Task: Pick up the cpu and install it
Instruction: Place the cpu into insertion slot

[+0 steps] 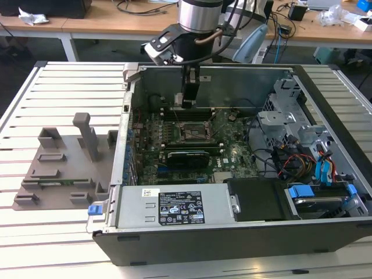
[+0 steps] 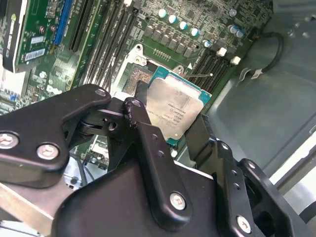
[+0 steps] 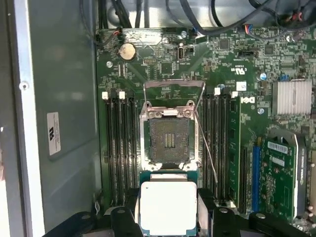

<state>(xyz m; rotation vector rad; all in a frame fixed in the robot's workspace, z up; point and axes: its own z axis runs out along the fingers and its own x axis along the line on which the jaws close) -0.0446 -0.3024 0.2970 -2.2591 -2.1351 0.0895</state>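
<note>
The cpu (image 3: 168, 205) is a flat square chip with a pale silver top, and my gripper (image 3: 168, 217) is shut on its two opposite edges. In the second wrist view the cpu (image 2: 174, 106) sits between the black fingers (image 2: 148, 143), tilted against the board behind it. The open socket (image 3: 169, 140) with its bare contact field lies just beyond the chip, its metal frame swung up. In the exterior view my gripper (image 1: 190, 99) hangs inside the open computer case, a little above the socket (image 1: 192, 132).
Black memory slots (image 3: 121, 148) flank the socket on both sides. A thin lever wire (image 3: 206, 148) runs beside it. A long black card (image 1: 187, 157), a power supply (image 1: 174, 212) and a drive cage with cables (image 1: 302, 145) fill the case. A grey fixture (image 1: 64, 165) lies at the exterior view's left.
</note>
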